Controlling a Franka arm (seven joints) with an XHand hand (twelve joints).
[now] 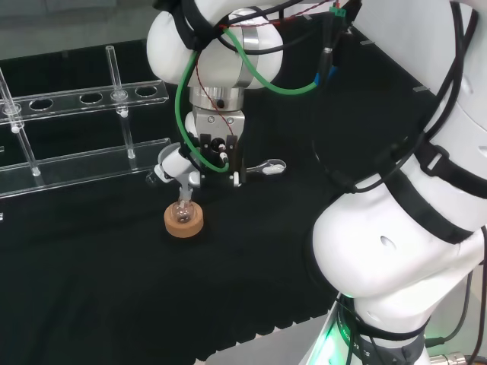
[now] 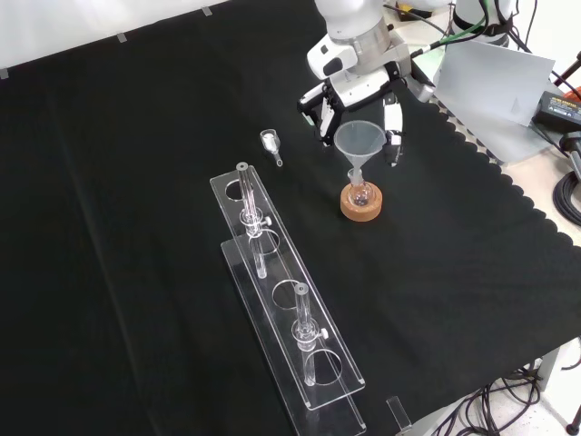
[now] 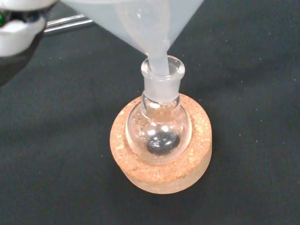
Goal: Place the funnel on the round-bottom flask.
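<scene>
Head view: hand [image 1: 217, 144] above the round-bottom flask [image 1: 182, 211] on its cork ring [image 1: 183, 221].

Front view: funnel [image 2: 358, 143] stands with its stem in the flask neck; fingers [image 2: 393, 132] spread on either side of the cone, whether touching it I cannot tell.

Wrist view: stem sits off-centre in the neck. Risk: a withdrawing finger may catch the cone, tipping funnel or flask off the ring.

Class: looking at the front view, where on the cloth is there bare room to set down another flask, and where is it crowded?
Free: the wide cloth left of the rack, and the stretch right of the cork ring. Crowded: around the funnel and hand, with a small glass piece nearby.
</scene>
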